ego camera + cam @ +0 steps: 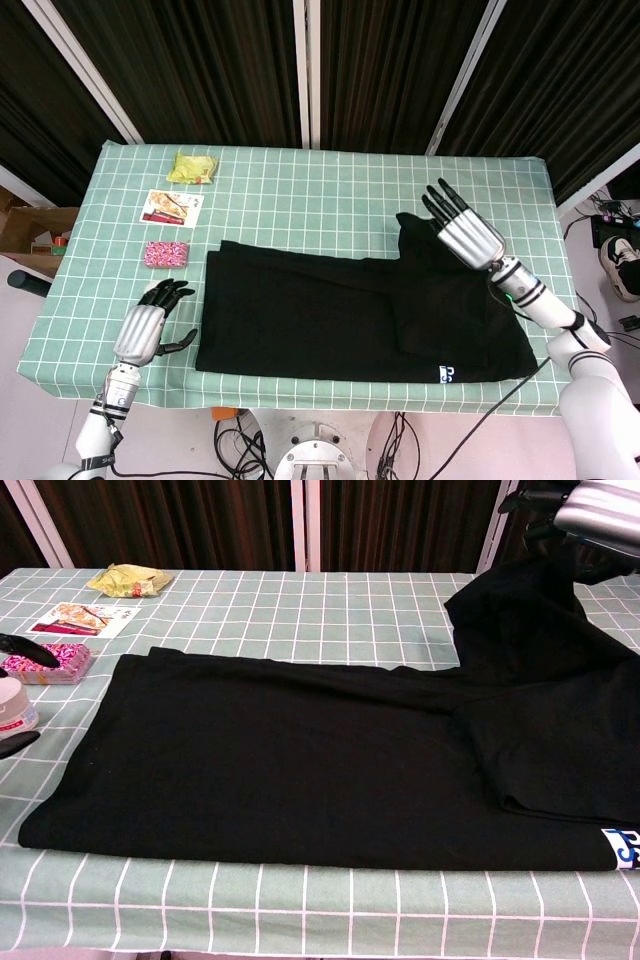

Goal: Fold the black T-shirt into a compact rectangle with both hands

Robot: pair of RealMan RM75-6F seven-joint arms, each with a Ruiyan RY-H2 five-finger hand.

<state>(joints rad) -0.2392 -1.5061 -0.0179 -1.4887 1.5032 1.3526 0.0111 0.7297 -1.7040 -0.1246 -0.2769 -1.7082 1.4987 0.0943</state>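
Observation:
The black T-shirt (pixel 340 315) lies flat across the green checked table, its long body running left to right (pixel 280 760). At its far right part the cloth rises off the table to my right hand (pixel 462 232), which grips the sleeve part from above with its fingers stretched forward. In the chest view that hand (pixel 590 502) sits at the top right corner with black cloth hanging under it. My left hand (pixel 142 330) hovers above the table just left of the shirt's left edge, holding nothing, fingers loosely apart. Only its edge (pixel 12 712) shows in the chest view.
A pink patterned packet (pixel 166 253), a picture card (pixel 172 207) and a yellow-green bag (pixel 192 167) lie in a column at the table's left. A white label (pixel 447 374) shows at the shirt's near right edge. Dark curtains hang behind the table.

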